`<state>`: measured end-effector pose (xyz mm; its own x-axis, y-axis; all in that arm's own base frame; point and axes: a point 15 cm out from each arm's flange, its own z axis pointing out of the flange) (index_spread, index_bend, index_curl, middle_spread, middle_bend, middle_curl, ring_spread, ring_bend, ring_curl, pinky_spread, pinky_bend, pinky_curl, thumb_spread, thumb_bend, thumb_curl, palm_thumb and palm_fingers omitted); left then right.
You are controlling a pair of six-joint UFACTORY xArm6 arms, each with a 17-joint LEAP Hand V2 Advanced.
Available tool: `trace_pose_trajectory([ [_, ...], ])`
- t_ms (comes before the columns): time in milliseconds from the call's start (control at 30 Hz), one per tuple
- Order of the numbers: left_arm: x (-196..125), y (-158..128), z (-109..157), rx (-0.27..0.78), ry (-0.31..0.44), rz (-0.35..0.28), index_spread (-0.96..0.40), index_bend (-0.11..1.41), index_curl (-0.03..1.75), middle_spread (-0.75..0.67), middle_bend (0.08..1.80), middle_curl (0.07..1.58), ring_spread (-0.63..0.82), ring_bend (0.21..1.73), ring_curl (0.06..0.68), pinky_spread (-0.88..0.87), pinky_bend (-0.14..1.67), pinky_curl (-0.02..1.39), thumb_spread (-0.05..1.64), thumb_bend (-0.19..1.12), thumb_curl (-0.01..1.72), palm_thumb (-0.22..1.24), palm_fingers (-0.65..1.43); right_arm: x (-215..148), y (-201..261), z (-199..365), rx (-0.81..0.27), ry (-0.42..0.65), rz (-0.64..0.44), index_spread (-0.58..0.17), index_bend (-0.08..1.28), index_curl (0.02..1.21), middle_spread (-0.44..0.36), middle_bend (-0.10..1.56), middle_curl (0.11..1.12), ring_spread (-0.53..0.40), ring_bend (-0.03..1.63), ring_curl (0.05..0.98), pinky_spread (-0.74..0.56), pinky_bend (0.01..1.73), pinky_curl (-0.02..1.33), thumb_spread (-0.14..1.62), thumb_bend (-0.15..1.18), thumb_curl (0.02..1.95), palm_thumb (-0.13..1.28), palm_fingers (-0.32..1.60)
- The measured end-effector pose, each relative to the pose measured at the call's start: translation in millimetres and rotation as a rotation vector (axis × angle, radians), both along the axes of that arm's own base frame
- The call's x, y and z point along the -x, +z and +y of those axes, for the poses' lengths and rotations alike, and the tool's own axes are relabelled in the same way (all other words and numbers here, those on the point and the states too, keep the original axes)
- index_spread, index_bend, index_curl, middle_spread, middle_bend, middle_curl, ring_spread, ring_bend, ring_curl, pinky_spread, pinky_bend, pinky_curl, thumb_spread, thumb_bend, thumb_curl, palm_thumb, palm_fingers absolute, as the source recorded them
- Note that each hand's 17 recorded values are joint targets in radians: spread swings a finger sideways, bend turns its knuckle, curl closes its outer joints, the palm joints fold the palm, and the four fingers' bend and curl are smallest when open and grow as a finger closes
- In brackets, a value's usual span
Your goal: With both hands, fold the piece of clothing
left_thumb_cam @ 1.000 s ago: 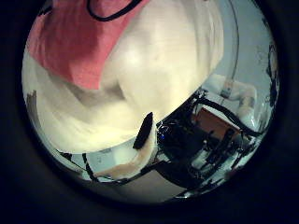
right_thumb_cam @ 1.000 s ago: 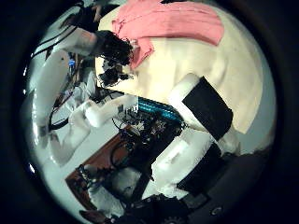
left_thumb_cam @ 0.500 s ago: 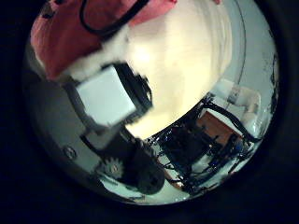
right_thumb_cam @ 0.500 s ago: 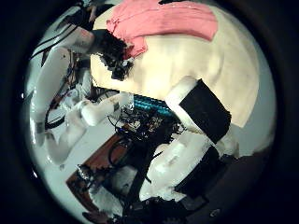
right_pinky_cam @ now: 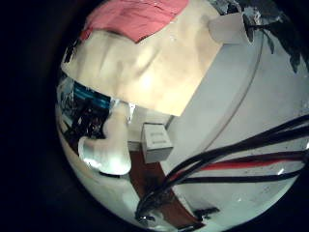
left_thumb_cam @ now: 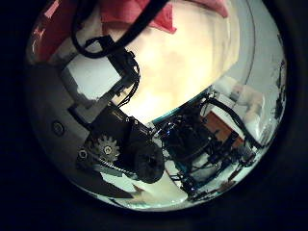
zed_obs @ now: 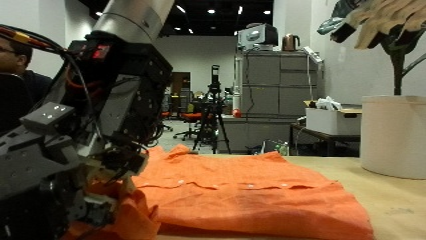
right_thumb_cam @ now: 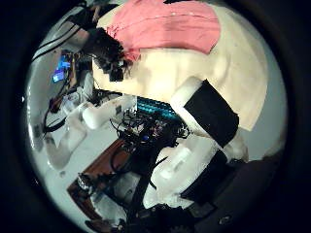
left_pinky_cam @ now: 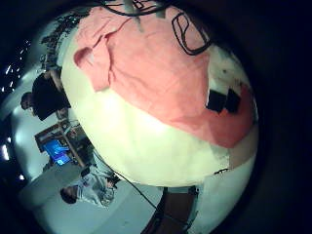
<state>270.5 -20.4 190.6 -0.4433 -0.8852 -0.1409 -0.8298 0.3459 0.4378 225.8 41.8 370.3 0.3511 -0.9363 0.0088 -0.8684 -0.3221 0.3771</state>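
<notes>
An orange garment [zed_obs: 253,195] lies spread on the wooden table [zed_obs: 400,215]. A hand [zed_obs: 80,150] rests on its near corner, where the cloth bunches up under the fingers. In the right thumb side palm view my left hand [right_thumb_cam: 107,49] sits at a corner of the garment [right_thumb_cam: 165,24], its fingers curled into the cloth. The left thumb side palm view shows that hand's own fingers [left_thumb_cam: 106,96] curled in, below the cloth [left_thumb_cam: 144,12]. My right hand [right_thumb_cam: 209,112] hangs over bare table [right_thumb_cam: 185,63], away from the garment, with straight fingers and nothing in it. The garment also shows in the left little finger side palm view [left_pinky_cam: 146,78].
A white pot [zed_obs: 393,135] with a plant stands at the far side of the table.
In the left thumb side palm view, the left hand's fingers have curled in front of the camera. In the right thumb side palm view, the left hand has moved a little along the garment's corner.
</notes>
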Motion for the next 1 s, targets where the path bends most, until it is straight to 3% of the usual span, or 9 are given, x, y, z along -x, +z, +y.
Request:
trace_pose_trajectory([
  [133, 4.0, 11.6, -8.4, 0.012, -0.012, 0.005, -0.62, 0.45, 0.77, -0.54, 0.91, 0.93, -0.47, 1.25, 0.532, -0.67, 1.12, 0.58, 0.97, 0.03, 0.63, 0.87, 1.06, -16.7, -29.2, 6.2, -0.005, 0.026, -0.036, -0.388, 0.15, 0.37, -0.117, 0.28, 0.39, -0.043, 0.40, 0.250, 0.11, 0.22, 0.18, 1.35, -0.02, 0.20, 0.58, 0.52],
  [233, 6.2, 21.2, -10.6, 0.017, -0.009, 0.003, -0.65, 0.44, 0.84, -0.55, 0.90, 0.95, -0.48, 1.26, 0.532, -0.67, 1.13, 0.58, 0.97, 0.01, 0.66, 0.87, 1.05, -24.6, -76.1, 10.6, -0.012, 0.048, -0.049, -0.367, 0.16, 0.36, -0.124, 0.29, 0.40, -0.086, 0.45, 0.264, 0.04, 0.23, 0.18, 1.18, -0.04, 0.22, 0.51, 0.53],
  [467, 10.3, 42.4, -11.3, 0.019, -0.005, -0.008, -0.69, 0.37, 0.98, -0.56, 0.90, 1.00, -0.48, 1.27, 0.530, -0.67, 1.15, 0.58, 0.97, -0.01, 0.70, 0.88, 1.04, -30.9, -141.0, 13.2, -0.018, 0.051, -0.070, -0.319, 0.17, 0.35, -0.155, 0.29, 0.41, -0.134, 0.49, 0.277, -0.01, 0.24, 0.19, 1.03, -0.03, 0.25, 0.47, 0.48],
  [600, 10.5, 50.9, -10.6, 0.018, -0.002, -0.014, -0.71, 0.33, 1.06, -0.56, 0.90, 1.02, -0.48, 1.28, 0.528, -0.67, 1.15, 0.58, 0.97, -0.01, 0.72, 0.88, 1.04, -30.1, -160.2, 12.6, -0.001, 0.047, -0.008, -0.294, 0.17, 0.35, -0.127, 0.29, 0.42, -0.130, 0.48, 0.278, -0.01, 0.25, 0.20, 1.02, -0.02, 0.27, 0.49, 0.45],
  [767, 15.2, 58.8, -11.8, 0.021, -0.004, -0.016, -0.73, 0.28, 1.15, -0.57, 0.88, 1.04, -0.48, 1.28, 0.524, -0.67, 1.15, 0.58, 0.97, -0.01, 0.74, 0.88, 1.04, -51.6, -183.8, 16.8, 0.002, 0.048, -0.045, -0.277, 0.17, 0.35, -0.103, 0.29, 0.43, -0.130, 0.50, 0.281, -0.01, 0.26, 0.21, 1.02, -0.02, 0.29, 0.54, 0.44],
  [1000, 19.3, 64.4, -11.6, 0.019, -0.003, -0.015, -0.74, 0.22, 1.25, -0.57, 0.86, 1.06, -0.48, 1.27, 0.521, -0.67, 1.14, 0.57, 0.97, -0.01, 0.77, 0.87, 1.05, -68.4, -215.7, 10.2, 0.095, 0.031, -0.060, -0.279, 0.18, 0.35, -0.096, 0.30, 0.43, -0.158, 0.54, 0.291, -0.05, 0.27, 0.21, 1.02, 0.00, 0.32, 0.64, 0.49],
])
